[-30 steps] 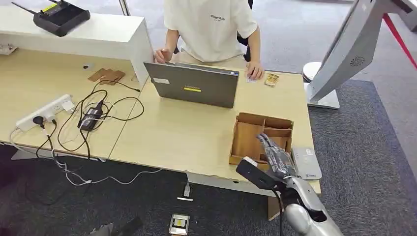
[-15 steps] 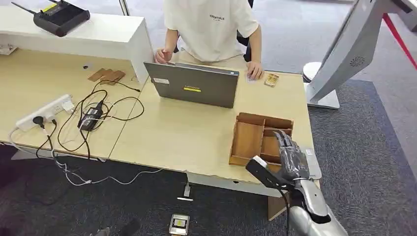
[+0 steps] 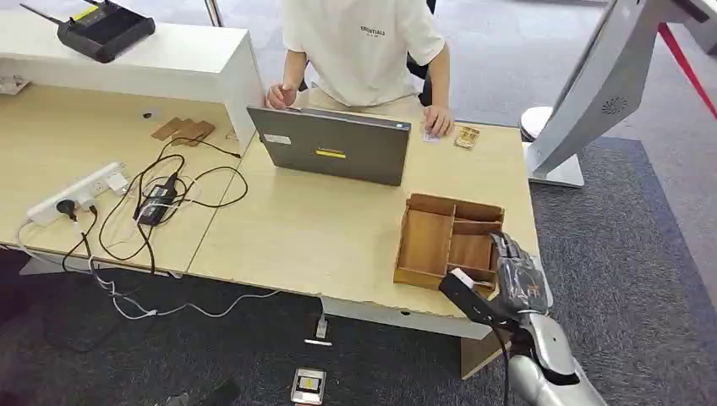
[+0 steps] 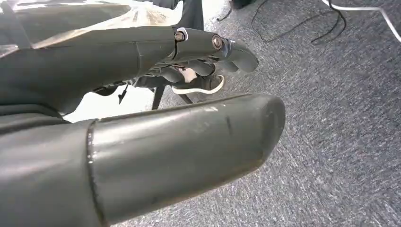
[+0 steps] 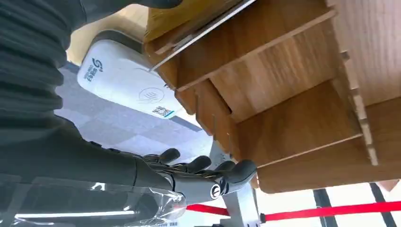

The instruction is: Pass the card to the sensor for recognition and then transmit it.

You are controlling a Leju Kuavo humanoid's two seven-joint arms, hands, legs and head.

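Right hand [image 3: 517, 277] is seen with fingers extended, nothing visibly held, above the white sensor [image 5: 127, 80], beside the wooden tray [image 3: 425, 241].

My right arm [image 3: 554, 364] is a silver, rounded shell with a smooth metallic sheen, narrowing toward the wrist, where a black boxy camera module [image 3: 467, 298] with a small white patch on its end sticks out to one side, and a thin black cable runs down beside the forearm. The right hand [image 3: 517, 275] is dark grey to black, with segmented fingers under a glossy clear film. Up close on the right wrist camera, the grey ribbed cover [image 5: 28, 52] shows fine ridges, and a round silver screw [image 5: 215, 190] sits on a finger. My left hand [image 4: 189, 52] looks the same: a thick matte-grey thumb [image 4: 184, 151], darker fingers with round silver screws.
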